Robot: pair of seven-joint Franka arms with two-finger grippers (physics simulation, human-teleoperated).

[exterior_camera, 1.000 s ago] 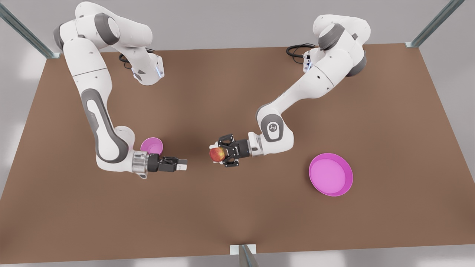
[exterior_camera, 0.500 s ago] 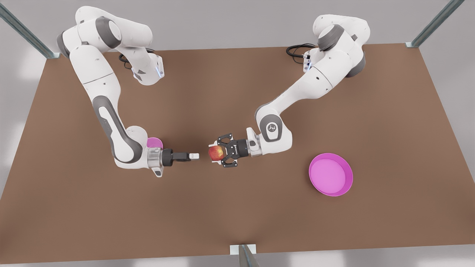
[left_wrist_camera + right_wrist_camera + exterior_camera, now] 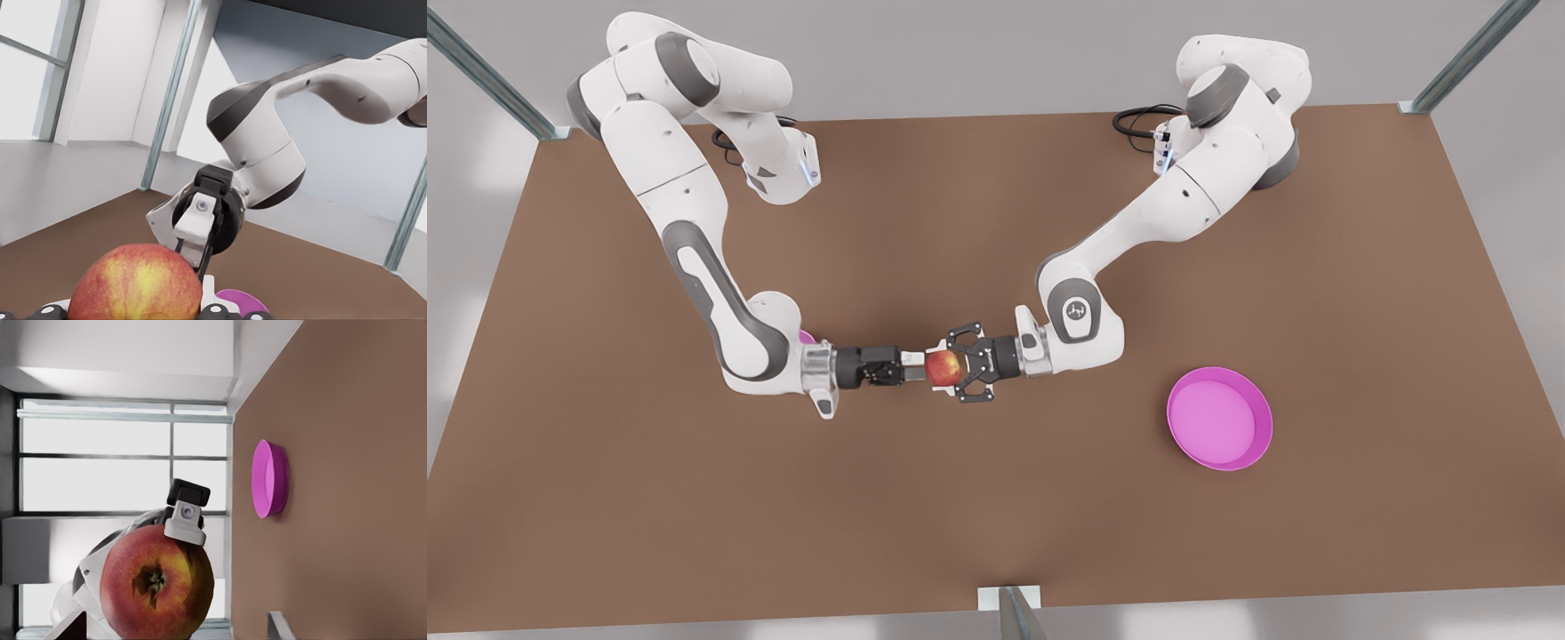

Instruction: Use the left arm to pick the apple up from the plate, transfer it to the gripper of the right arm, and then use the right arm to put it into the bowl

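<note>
We're mid-handoff. Left of centre, right gripper [image 3: 911, 370] has its fingers spread just short of the apple [image 3: 943, 366], not clamped. At centre, left gripper [image 3: 947, 367] grips the apple. Plate [image 3: 1219, 418] lower right is empty. Bowl [image 3: 807, 338] drop remains.

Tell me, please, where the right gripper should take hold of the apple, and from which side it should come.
Grip the apple across its round middle, on the two sides that the left gripper leaves bare. Come from the front view's left, straight at the stem dimple, which faces the open right gripper. The left gripper is shut on it from the opposite side.
</note>
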